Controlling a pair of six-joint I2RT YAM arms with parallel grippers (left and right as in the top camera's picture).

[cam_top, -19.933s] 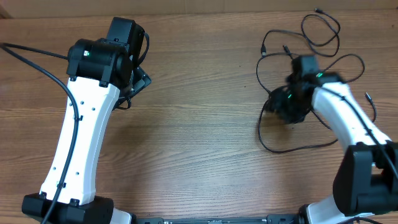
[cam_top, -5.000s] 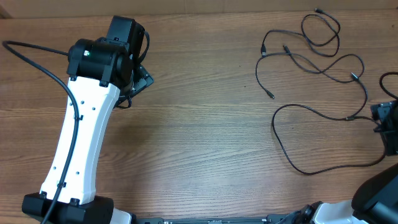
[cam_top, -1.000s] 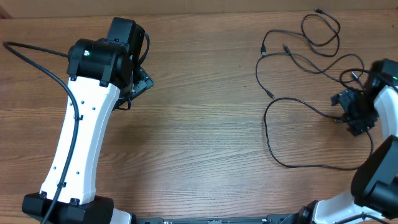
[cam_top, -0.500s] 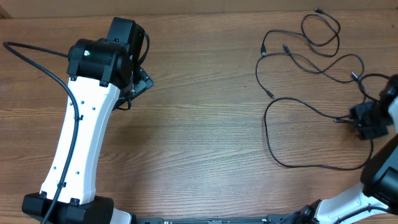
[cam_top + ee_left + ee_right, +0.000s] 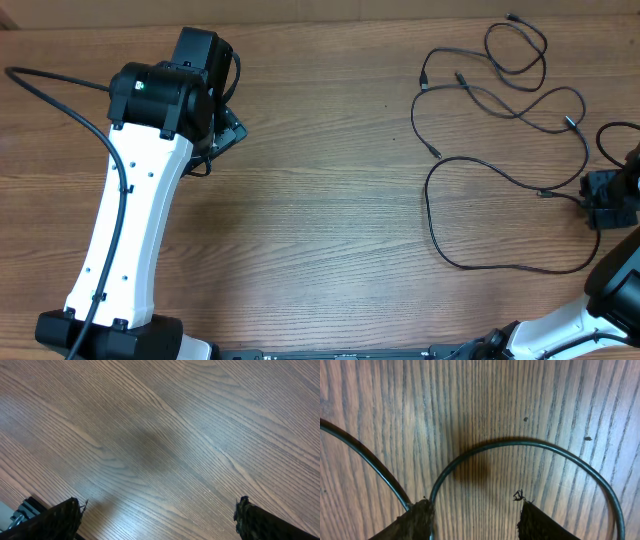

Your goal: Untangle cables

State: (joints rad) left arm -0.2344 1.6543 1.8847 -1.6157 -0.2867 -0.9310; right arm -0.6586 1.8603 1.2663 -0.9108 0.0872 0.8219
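Several thin black cables (image 5: 497,100) lie in loose crossing loops on the right part of the wooden table, with a big lower loop (image 5: 447,252). My right gripper (image 5: 603,201) sits at the table's right edge, just right of a small plug end (image 5: 545,193). In the right wrist view its fingers stand apart over bare wood (image 5: 475,519). A cable arc (image 5: 520,443) curves in front of them and runs down beside the left finger (image 5: 415,519); another strand (image 5: 365,457) crosses at left. My left gripper (image 5: 159,519) is wide open over bare wood, far from the cables.
The left arm (image 5: 130,220) stretches up the table's left side, its thick black hose (image 5: 50,92) trailing off left. The right arm's base (image 5: 610,300) fills the lower right corner. Bare wood lies between the arms.
The right gripper has slid right, away from the plug end toward the table edge, and its jaws have narrowed. The cables and the left arm have stayed put.
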